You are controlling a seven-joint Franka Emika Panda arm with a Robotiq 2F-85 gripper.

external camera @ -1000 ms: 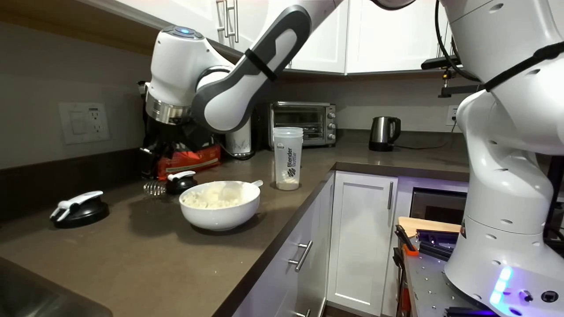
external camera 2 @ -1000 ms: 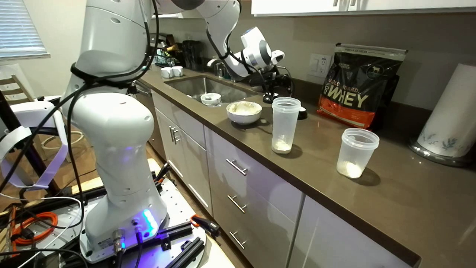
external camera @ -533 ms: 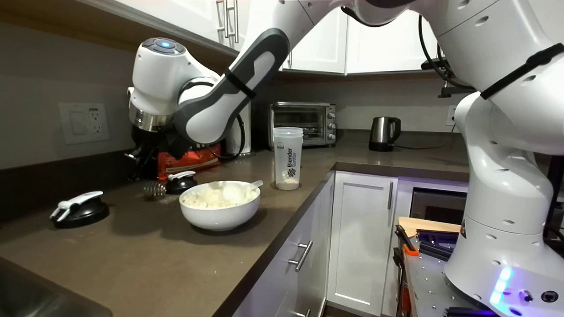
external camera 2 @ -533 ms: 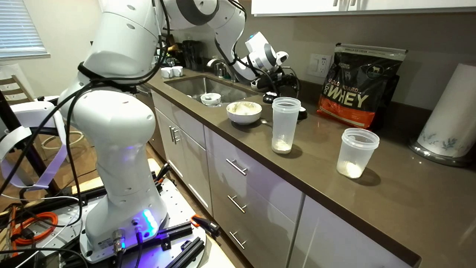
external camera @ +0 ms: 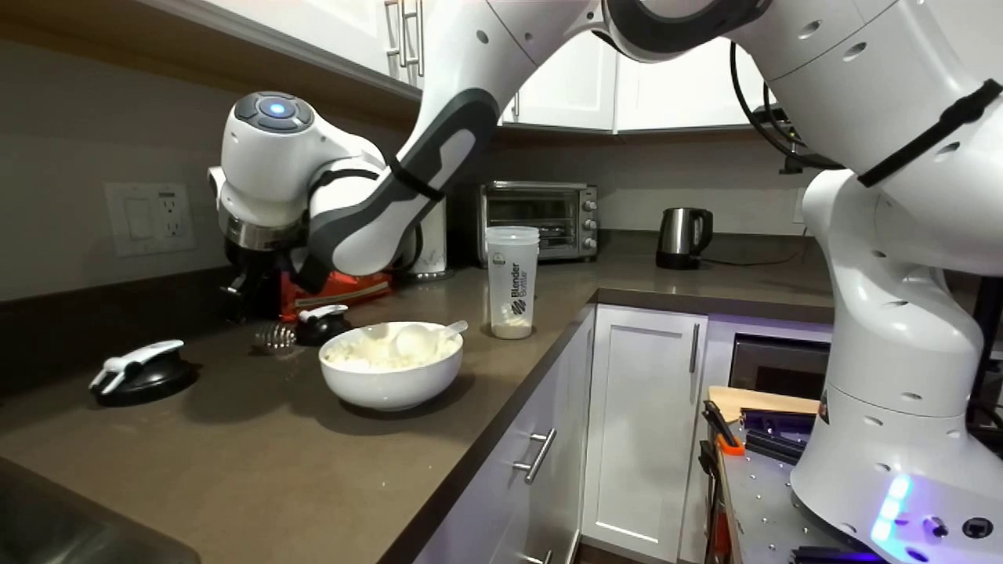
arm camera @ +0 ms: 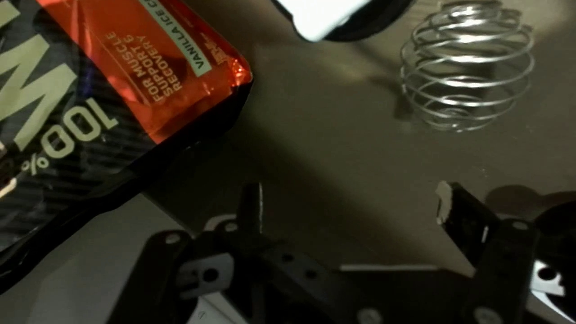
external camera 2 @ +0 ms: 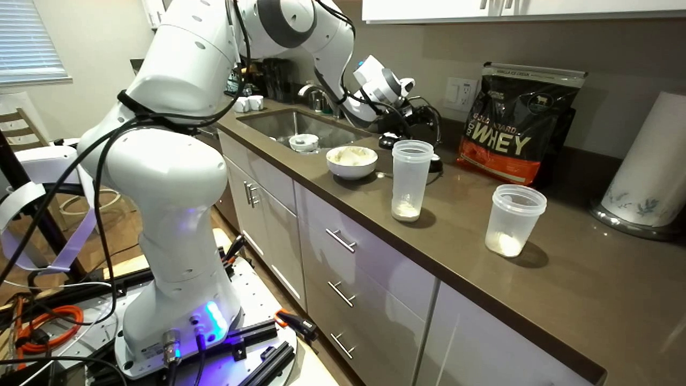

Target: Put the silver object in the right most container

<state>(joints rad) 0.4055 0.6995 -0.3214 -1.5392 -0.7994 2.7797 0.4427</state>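
Along the brown counter, I see the claw hanging beside an upright bag, its fingers spread wide and only counter showing between them. The ball lies past the fingertips, clear of them, on the counter just beside a lid. Near these stands the bowl with a scoop in it, and another lid sits closer to the sink. In an exterior view the tall cup blocks part of one lid, while the short cup stands upright well to its right, near a paper roll.

The ball is a round cage of coiled, shiny wire; the bag is glossy, creased plastic in black and red-orange. Both cups are cloudy, see-through plastic with ringed rims and something pale at the bottom. The bowl is smooth and white, heaped with pale, lumpy powder, and the lids are black discs with white flaps.

The claw is a dark tangle in both exterior views, and at the wrist view's edges bag and lid are cut off. A dark reddish patch beside one finger I can't make out.
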